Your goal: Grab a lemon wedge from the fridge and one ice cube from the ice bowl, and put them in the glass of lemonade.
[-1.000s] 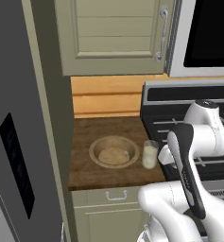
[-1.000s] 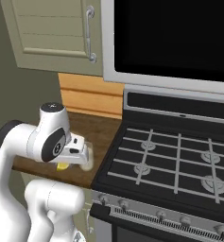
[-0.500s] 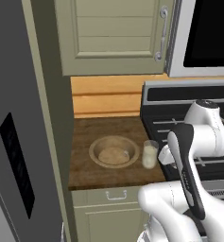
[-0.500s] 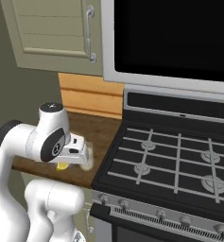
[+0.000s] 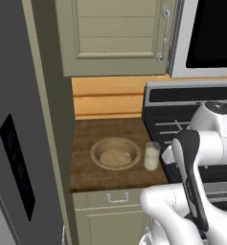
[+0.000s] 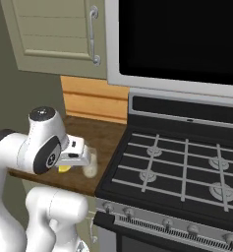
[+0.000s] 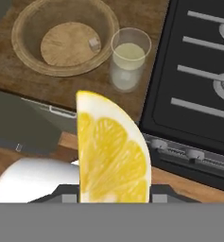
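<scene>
The gripper [image 7: 114,196] is clenched on the lemon wedge [image 7: 112,151], which it holds in the air above the worktop's [image 5: 86,165] front edge. The glass of lemonade [image 5: 152,156] stands on the worktop, just beside the ice bowl [image 5: 115,153] and next to the stove [image 6: 187,162].

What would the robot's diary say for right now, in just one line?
gripper: shut on lemon wedge | place: above counter edge | glass of lemonade: beside ice bowl | ice cube: in bowl

Upright yellow lemon wedge [image 7: 112,151] in the pincer [image 7: 114,191] — glass of lemonade [image 7: 129,57] beside tan ice bowl [image 7: 28,56].
</scene>
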You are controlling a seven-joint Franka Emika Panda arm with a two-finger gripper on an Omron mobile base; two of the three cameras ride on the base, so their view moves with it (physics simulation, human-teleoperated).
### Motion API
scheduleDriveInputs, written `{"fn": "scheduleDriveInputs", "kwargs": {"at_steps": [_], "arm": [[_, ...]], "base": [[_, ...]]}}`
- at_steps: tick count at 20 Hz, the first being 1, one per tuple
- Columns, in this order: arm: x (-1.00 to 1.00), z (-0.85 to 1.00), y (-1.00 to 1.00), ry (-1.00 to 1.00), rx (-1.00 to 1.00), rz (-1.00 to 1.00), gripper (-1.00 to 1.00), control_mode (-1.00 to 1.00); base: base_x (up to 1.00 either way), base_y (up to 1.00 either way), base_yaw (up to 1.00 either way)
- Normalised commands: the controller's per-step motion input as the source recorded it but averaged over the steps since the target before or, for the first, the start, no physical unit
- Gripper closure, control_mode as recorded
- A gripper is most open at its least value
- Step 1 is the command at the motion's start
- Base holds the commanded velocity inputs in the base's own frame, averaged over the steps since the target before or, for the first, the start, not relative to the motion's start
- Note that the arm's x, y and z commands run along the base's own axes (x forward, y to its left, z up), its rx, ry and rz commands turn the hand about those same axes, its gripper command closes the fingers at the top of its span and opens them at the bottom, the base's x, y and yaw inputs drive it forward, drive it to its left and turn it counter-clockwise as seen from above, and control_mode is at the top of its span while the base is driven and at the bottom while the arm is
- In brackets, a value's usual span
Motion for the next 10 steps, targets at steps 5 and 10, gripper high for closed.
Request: {"fn": "scheduleDriveInputs", "kwargs": {"at_steps": [5, 10], "arm": [[0.39, 0.17, 0.2, -0.15, -0.04, 0.0, 1.0, -1.0], [1.0, 0.01, 0.34, 0.01, 0.0, -0.08, 1.0, -1.0]], "base": [[0.0, 0.0, 0.0], [0.0, 0.0, 0.0]]}}
